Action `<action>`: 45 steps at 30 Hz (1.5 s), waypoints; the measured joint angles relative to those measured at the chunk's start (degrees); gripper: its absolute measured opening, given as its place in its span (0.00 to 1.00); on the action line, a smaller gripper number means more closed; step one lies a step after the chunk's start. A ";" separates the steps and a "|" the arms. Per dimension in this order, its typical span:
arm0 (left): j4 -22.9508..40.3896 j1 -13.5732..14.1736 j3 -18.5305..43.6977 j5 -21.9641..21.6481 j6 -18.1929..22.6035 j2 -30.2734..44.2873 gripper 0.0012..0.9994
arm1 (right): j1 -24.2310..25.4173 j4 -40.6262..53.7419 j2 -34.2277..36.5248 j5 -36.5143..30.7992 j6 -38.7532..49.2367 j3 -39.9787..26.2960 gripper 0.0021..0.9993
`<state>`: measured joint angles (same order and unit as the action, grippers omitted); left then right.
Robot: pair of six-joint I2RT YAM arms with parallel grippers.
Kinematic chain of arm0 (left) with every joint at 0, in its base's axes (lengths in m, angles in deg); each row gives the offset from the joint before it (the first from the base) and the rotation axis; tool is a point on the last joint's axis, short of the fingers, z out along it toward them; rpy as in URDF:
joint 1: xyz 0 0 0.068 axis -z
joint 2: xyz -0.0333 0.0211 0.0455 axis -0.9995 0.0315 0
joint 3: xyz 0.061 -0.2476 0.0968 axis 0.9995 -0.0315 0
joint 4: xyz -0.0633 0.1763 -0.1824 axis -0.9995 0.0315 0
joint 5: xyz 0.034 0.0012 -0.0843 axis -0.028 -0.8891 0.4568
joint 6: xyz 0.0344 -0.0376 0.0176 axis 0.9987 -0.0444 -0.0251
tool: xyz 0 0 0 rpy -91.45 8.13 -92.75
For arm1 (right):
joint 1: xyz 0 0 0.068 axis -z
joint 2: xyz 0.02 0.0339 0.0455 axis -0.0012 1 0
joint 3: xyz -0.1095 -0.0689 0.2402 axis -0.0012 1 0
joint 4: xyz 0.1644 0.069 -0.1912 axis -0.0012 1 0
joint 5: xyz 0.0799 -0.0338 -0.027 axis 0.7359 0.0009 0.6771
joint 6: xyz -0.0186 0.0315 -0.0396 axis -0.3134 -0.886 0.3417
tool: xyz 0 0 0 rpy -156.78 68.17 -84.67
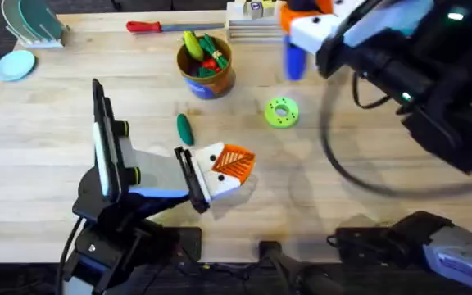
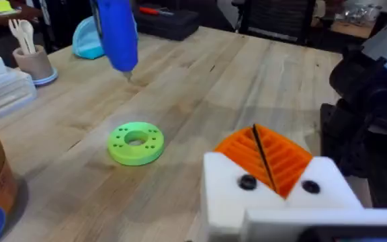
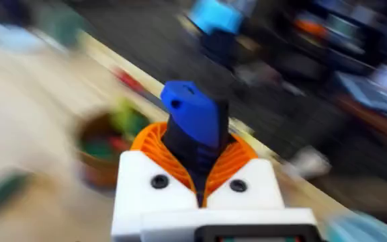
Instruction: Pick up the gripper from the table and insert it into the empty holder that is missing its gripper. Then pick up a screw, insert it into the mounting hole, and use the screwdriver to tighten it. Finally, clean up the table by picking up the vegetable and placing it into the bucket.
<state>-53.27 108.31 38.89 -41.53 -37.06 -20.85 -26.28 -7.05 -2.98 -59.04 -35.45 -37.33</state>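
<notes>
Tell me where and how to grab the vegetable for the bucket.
Grip the vegetable across its narrow middle, coming straight down from above. It lies flat on the table, long axis running roughly toward and away from the arms, so the fingers should close across its short width. It lies clear of the bucket and the left gripper.

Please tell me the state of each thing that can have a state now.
Left hand: shut, holding nothing, low over the table.
Right hand: shut on the blue pen-shaped screwdriver, raised.
Small dark green oblong vegetable: lying on the table.
Round brown-orange bucket: upright, holding toy foods.
Green ring-shaped disc: lying flat.
</notes>
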 joint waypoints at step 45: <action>-1.11 0.00 -0.02 -1.83 0.09 0.00 0.99 | 4.80 14.15 32.00 -42.71 21.58 -3.23 0.99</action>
<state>-54.38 108.31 38.87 -43.36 -36.97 -20.85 -21.48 7.10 29.02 -101.75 -13.87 -40.56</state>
